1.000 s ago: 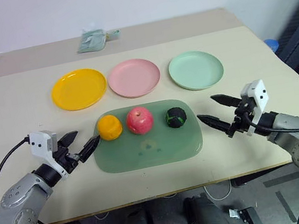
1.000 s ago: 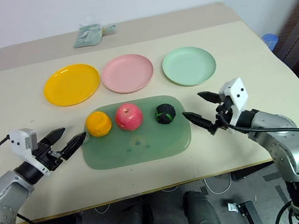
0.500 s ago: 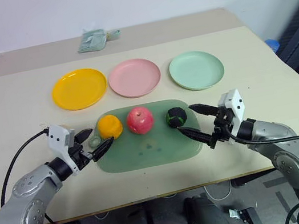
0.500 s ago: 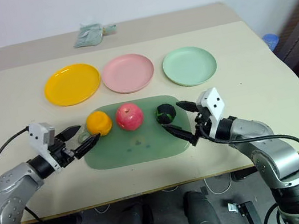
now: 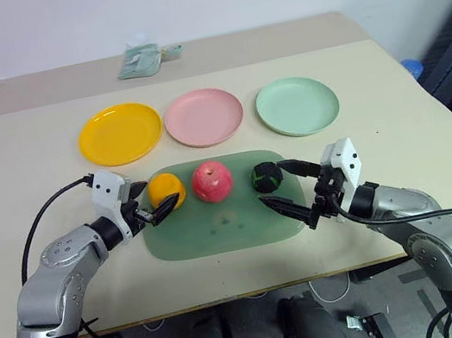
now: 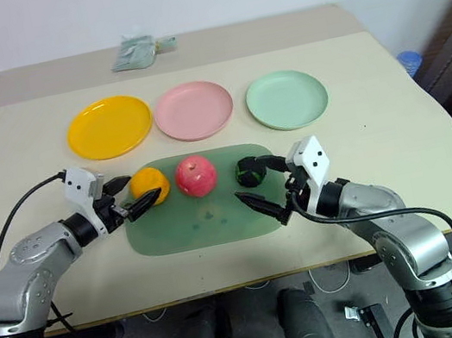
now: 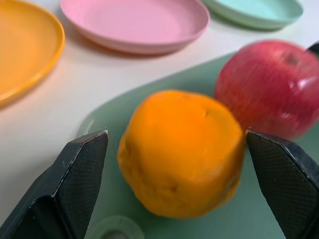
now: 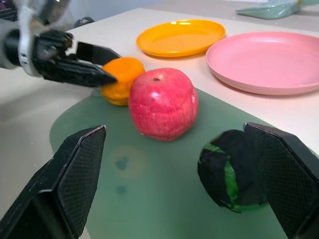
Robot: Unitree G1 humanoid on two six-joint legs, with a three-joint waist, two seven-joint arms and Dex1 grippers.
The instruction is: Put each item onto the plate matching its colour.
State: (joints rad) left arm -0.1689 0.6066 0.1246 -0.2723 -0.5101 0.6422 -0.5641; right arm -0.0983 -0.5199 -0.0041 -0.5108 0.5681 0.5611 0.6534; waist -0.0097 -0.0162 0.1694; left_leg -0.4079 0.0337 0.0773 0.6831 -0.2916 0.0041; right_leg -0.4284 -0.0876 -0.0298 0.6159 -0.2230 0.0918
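The orange (image 5: 165,188), the red-pink apple (image 5: 212,180) and the dark green-and-black ball (image 5: 266,178) sit in a row on the translucent green mat (image 5: 227,226). Behind them lie the yellow-orange plate (image 5: 119,133), the pale pink plate (image 5: 203,117) and the mint green plate (image 5: 297,106), all bare. My left gripper (image 7: 175,133) is open, one finger on each side of the orange (image 7: 182,152), without pressing it. My right gripper (image 5: 272,183) is open above and to the right of the ball; in the right wrist view the ball (image 8: 229,172) lies close to one finger.
A folded pale green packet (image 5: 138,60) lies at the back of the beige table (image 5: 394,130). The mat's holed tab (image 7: 115,228) lies just under the left gripper. A blue object (image 5: 410,66) shows beyond the table's right edge.
Both arms have come inward over the mat. The left gripper moved right up to the orange, the right gripper moved left up to the green ball. Both stayed open.
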